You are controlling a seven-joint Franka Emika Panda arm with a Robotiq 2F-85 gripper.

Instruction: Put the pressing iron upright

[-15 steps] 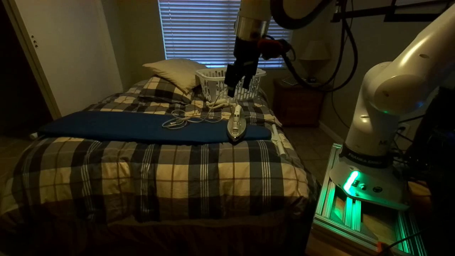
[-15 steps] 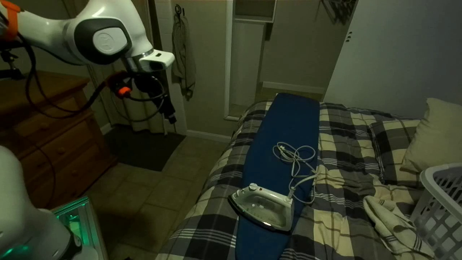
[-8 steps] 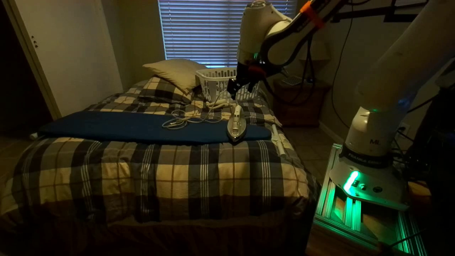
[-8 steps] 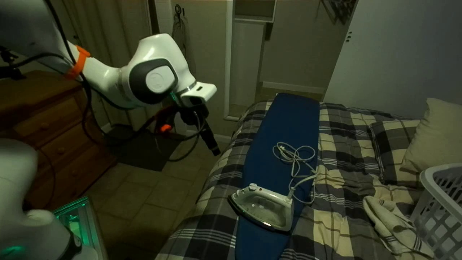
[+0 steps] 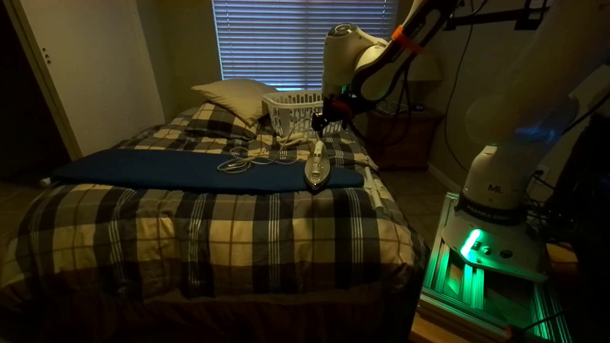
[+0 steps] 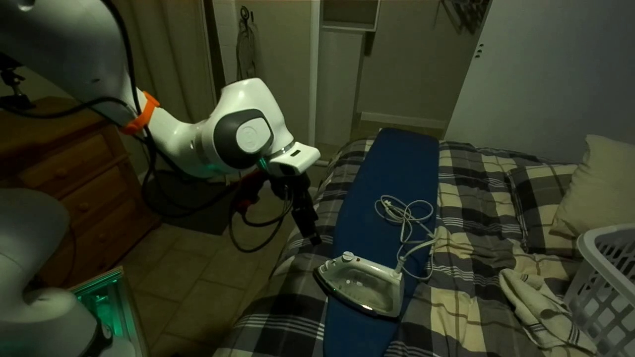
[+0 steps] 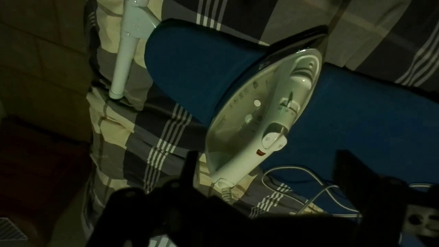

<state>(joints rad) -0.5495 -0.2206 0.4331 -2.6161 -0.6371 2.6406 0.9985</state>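
The pressing iron (image 5: 317, 166) is pale with a dark soleplate edge. It lies flat on its soleplate across the blue ironing board (image 6: 402, 163), its tip at the board's edge. It shows in an exterior view (image 6: 364, 285) and in the wrist view (image 7: 236, 151), where its handle end lies nearest the gripper. Its pale cord (image 7: 289, 167) is looped on the board. My gripper (image 6: 315, 239) is above the bed edge, beside the iron's tip and apart from it. In the wrist view the gripper (image 7: 268, 153) is open, its dark fingers wide apart with nothing held.
The board lies on a bed with a plaid cover (image 5: 228, 228). A white laundry basket (image 5: 290, 114), a towel (image 6: 540, 312) and a pale pillow (image 6: 603, 188) are on the bed. A white board leg (image 7: 125, 65) sticks out beside the board's end. A wooden dresser (image 6: 79, 173) stands behind the arm.
My gripper has come down and moved across toward the ironing board, much nearer to the iron. The iron, its cord and the basket have not moved.
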